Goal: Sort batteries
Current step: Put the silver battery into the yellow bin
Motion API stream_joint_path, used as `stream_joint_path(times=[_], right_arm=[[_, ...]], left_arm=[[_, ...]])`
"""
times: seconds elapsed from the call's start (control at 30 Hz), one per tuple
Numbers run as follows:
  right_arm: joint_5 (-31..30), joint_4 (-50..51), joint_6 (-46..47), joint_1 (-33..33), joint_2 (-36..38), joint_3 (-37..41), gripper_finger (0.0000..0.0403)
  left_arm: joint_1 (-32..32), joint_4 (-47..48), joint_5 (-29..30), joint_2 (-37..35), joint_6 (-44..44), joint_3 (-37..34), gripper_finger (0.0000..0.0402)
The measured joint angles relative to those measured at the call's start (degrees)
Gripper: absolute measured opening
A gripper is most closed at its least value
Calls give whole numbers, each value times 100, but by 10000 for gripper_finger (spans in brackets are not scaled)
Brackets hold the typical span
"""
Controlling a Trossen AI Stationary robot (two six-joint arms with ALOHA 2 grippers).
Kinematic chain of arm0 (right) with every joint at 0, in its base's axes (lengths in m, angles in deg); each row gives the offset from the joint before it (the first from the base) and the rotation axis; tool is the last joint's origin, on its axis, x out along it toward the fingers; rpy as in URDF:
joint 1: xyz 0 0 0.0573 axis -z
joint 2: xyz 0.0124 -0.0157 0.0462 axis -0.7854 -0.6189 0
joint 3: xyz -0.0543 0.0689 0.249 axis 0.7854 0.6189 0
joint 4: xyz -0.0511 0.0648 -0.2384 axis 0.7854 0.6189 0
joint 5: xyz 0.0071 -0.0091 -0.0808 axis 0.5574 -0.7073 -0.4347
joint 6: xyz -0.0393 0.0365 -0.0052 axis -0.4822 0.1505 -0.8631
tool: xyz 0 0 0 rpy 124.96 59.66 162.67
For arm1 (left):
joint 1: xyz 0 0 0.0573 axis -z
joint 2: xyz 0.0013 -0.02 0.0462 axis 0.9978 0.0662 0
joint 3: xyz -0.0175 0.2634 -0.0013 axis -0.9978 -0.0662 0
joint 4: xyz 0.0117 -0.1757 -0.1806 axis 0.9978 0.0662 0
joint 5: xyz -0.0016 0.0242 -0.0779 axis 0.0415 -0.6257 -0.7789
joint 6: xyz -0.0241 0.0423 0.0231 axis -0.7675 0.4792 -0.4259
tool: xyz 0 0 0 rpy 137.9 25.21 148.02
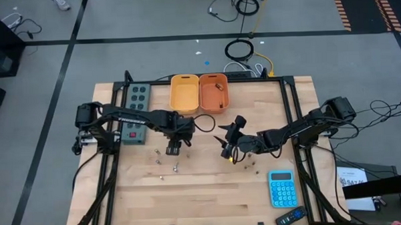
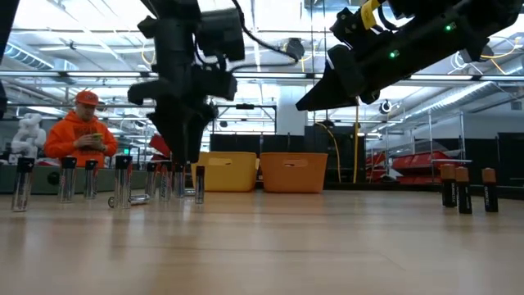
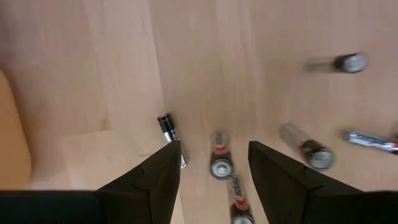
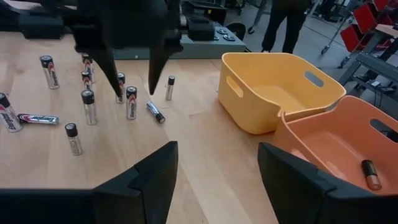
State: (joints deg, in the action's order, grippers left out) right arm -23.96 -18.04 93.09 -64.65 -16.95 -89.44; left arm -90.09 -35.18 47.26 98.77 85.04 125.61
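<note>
**Both grippers spread and empty above the table**

Near the front edge, on the right, a blue calculator (image 1: 281, 188) is laid flat. Further in, three dark batteries (image 2: 465, 188) are stood upright right of centre. The right gripper (image 1: 228, 143) is held above the middle of the table, its fingers (image 4: 149, 180) spread wide and nothing pinched between them.

Left of centre, silvery batteries (image 4: 87, 99) are scattered, most upright, a few lying flat. The left gripper (image 1: 172, 147) is hung just above this group, pointed down; its fingers (image 3: 163, 167) are parted, with two upright batteries (image 3: 221, 163) seen in the gap below and untouched.

At the far edge a yellow bin (image 1: 184, 93) and an orange bin (image 1: 214, 92) are set touching side by side; one brown battery (image 4: 372, 175) is seen lying in the orange bin. Beyond the table, a person in an orange hoodie (image 2: 80, 135) is standing.
</note>
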Motion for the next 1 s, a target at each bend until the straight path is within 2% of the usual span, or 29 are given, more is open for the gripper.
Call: stream_joint_path(times=[0.2,0.57,1.0], right_arm=[[4,3,23,0,-2,0,212],[9,7,49,0,-4,0,212],[11,17,70,0,-7,0,212]], left_arm=[[-22,-7,-28,256,63,-2,196],[-26,52,-200,272,55,-2,191],[-28,84,-240,270,49,-2,94]])
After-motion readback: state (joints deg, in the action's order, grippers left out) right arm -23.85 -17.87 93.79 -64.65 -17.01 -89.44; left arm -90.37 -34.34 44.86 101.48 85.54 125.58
